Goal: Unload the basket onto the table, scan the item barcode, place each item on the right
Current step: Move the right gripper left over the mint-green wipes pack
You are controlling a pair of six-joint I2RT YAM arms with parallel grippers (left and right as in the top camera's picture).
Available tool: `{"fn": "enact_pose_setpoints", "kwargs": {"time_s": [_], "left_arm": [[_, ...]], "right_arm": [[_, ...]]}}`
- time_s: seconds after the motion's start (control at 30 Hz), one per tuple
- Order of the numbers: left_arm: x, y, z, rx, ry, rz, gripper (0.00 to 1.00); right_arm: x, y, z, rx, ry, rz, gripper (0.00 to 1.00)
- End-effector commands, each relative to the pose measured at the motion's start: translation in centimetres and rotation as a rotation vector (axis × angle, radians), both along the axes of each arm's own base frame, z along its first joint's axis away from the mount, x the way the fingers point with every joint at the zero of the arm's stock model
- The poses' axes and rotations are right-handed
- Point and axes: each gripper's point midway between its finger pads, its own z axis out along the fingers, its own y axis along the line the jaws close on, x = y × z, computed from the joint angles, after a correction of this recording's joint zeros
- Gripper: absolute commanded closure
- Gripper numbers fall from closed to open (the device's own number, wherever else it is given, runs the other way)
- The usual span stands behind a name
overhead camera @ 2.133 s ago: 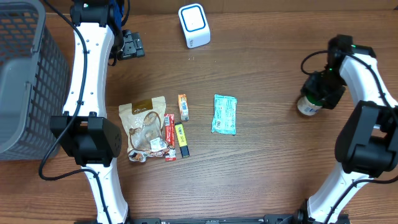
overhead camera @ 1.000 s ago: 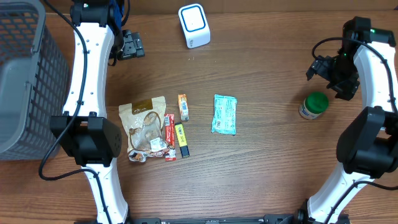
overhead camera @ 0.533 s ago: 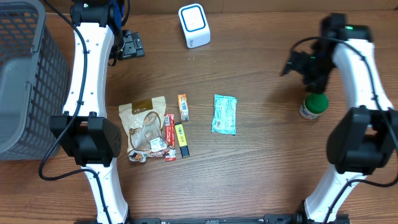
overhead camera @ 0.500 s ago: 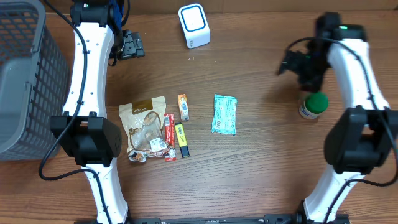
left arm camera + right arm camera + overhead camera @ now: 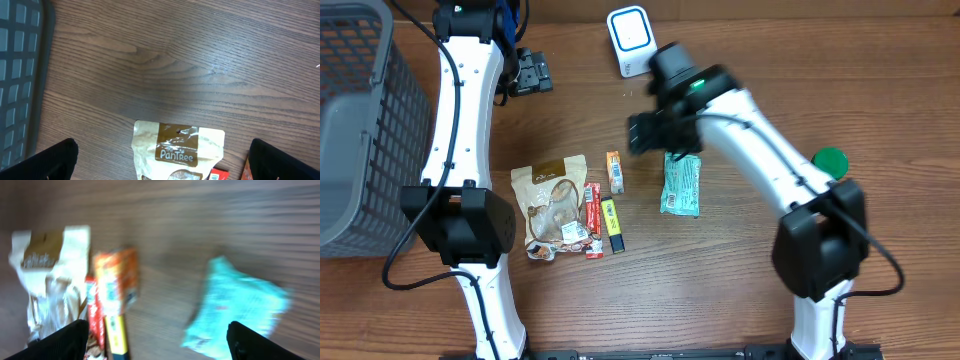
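Several packaged items lie mid-table: a cream and brown pouch [image 5: 555, 203], an orange bar [image 5: 614, 171], a red bar [image 5: 592, 218], a yellow bar [image 5: 611, 224] and a teal packet [image 5: 681, 184]. The white scanner [image 5: 632, 40] stands at the back. My right gripper [image 5: 646, 132] hovers open and empty between the orange bar and the teal packet. Its blurred wrist view shows the orange bar [image 5: 116, 280] left and the teal packet [image 5: 235, 305] right of the gripper [image 5: 160, 347]. My left gripper [image 5: 533, 72] is open at the back left, high above the pouch [image 5: 177, 150].
A grey mesh basket [image 5: 360, 120] fills the left edge of the table and shows in the left wrist view [image 5: 20, 75]. A green-lidded bottle [image 5: 830, 160] stands alone at the right, partly behind my right arm.
My right arm has left the green-lidded bottle at the right and swung fast to the left, over the group of items. The left arm has not moved.
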Motion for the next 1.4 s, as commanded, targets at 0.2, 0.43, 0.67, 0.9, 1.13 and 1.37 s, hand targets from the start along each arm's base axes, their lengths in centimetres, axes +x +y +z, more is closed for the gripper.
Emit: {"fn": "enact_pose_setpoints", "kwargs": {"time_s": [0.2, 0.43, 0.67, 0.9, 1.13, 1.37], "left_arm": [[0.0, 0.3, 0.4, 0.018, -0.007, -0.016, 0.0], [0.0, 0.3, 0.4, 0.018, -0.007, -0.016, 0.0], [0.0, 0.3, 0.4, 0.018, -0.007, -0.016, 0.0], [0.0, 0.3, 0.4, 0.018, -0.007, -0.016, 0.0], [0.0, 0.3, 0.4, 0.018, -0.007, -0.016, 0.0], [0.0, 0.3, 0.4, 0.017, -0.007, -0.016, 0.0]], "right_arm": [[-1.8, 2.4, -2.9, -0.167, -0.059, 0.085, 0.92], [-1.9, 1.3, -4.9, -0.181, -0.037, 0.068, 0.96], [-1.7, 0.0, -8.5, -0.202, -0.035, 0.045, 0.96], [-1.2, -2.6, -11.8, -0.203, -0.005, -0.039, 0.96], [-1.2, -3.5, -12.0, -0.188, 0.028, -0.058, 0.93], [-1.2, -3.4, -12.0, -0.183, 0.031, -0.058, 0.9]]}}
